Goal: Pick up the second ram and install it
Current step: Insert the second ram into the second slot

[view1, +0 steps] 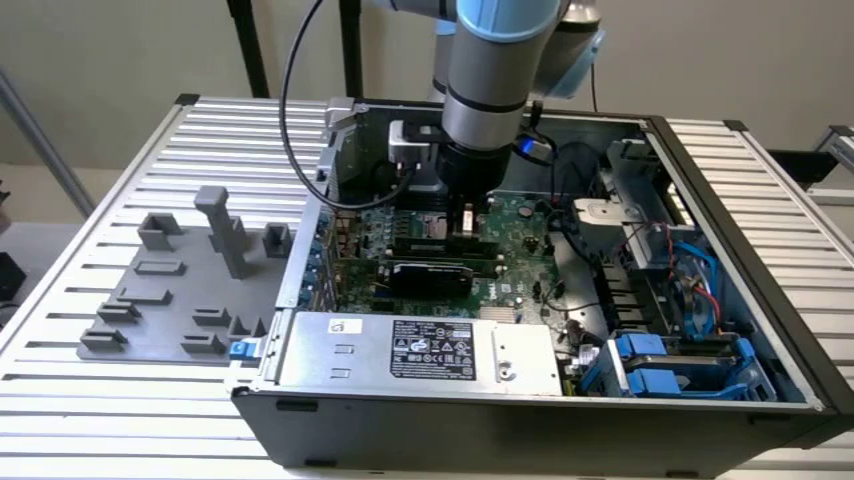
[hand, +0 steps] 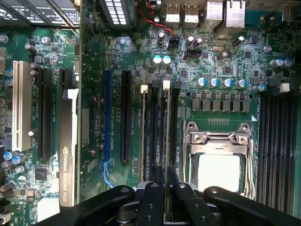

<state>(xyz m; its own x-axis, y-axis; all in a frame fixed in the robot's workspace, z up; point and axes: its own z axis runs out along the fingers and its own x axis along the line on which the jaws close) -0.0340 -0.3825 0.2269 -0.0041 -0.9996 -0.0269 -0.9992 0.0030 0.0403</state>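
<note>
- Gripper point(hand: 164, 176): black two-finger unit on the Universal Robots arm point(view1: 497, 70), lowered into the open computer case point(view1: 534, 420) over the motherboard point(hand: 225, 52); fingers drawn close and pinching the top edge of the second ram point(hand: 165, 132).
- Second ram: thin green stick seen edge-on in the wrist view, held upright between the finger pads, standing in line with the bank of black memory slots point(hand: 151, 132) just beside the CPU socket; whether it is fully seated cannot be told.
- CPU socket point(hand: 218, 162): metal-framed, with a pale square centre, just beside the memory slots on the side away from the expansion slots.
- Second bank of memory slots point(hand: 277, 146): black, on the far side of the CPU socket from the gripper.
- Expansion slots point(hand: 125, 117): long black and blue connectors, on the opposite side of the held stick from the CPU socket.
- Graphics card point(hand: 68, 150): NVIDIA Quadro label on its edge, beyond the expansion slots from the CPU socket.
- Power supply point(view1: 414, 350): silver box with a black label, at the near edge of the case in the exterior view.
- Grey fixture tray point(view1: 187, 290): on the slatted table point(view1: 120, 400), outside the case toward the exterior view's left.
</note>
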